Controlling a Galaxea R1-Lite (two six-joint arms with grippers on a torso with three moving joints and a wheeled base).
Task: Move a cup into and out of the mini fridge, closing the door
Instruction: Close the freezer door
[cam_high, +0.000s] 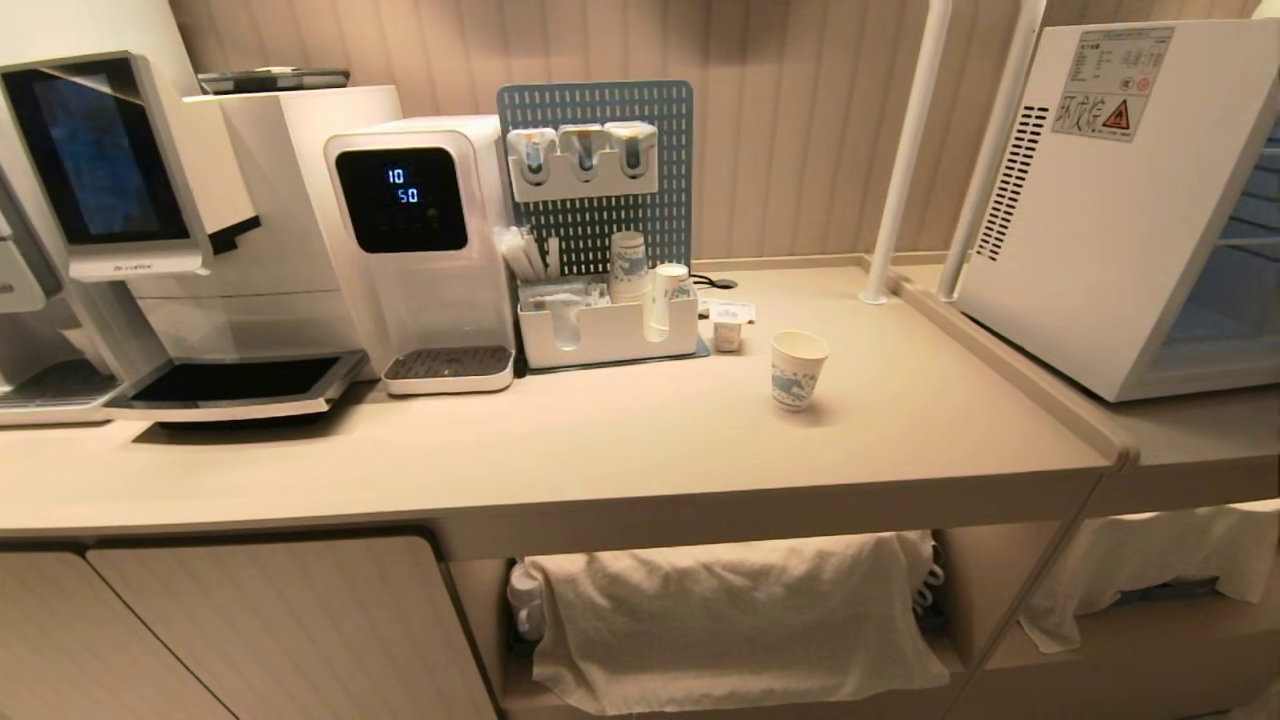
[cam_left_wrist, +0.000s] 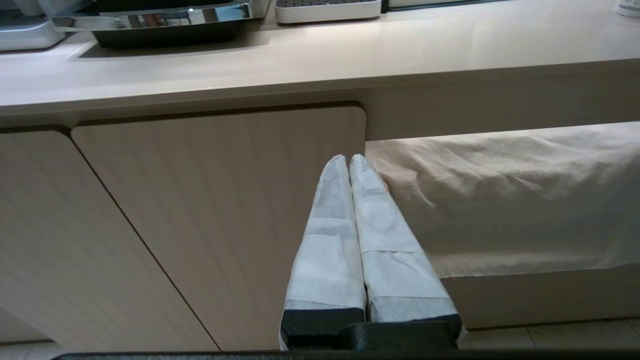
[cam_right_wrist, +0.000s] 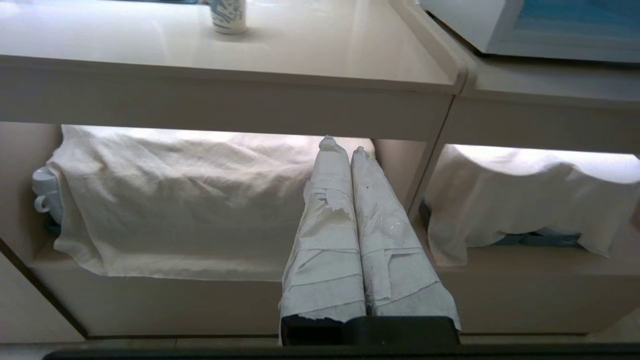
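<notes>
Cup (cam_high: 798, 369) upright on worktop (cam_high: 620, 440), alone, right of the organiser (cam_high: 606, 330) and left of, well apart from, the fridge (cam_high: 1100, 220) on the lower side worktop. Neither arm in head view. Left tool (cam_left_wrist: 348, 159) pressed together, empty, low before a cabinet door (cam_left_wrist: 215, 210). Right tool (cam_right_wrist: 344, 147) pressed together, empty, before a cloth (cam_right_wrist: 175, 200) on the under-shelf.

On the surface (cam_high: 620, 440) before me, a blue pegboard (cam_high: 596, 170) stands at the back. Left of the pegboard sit a water dispenser (cam_high: 425, 250) and a coffee machine (cam_high: 170, 240). In front of the pegboard, a white organizer tray (cam_high: 606, 328) holds stacked paper cups (cam_high: 627, 266). Well below the pegboard, a cloth (cam_high: 730, 620) covers the shelf contents.
</notes>
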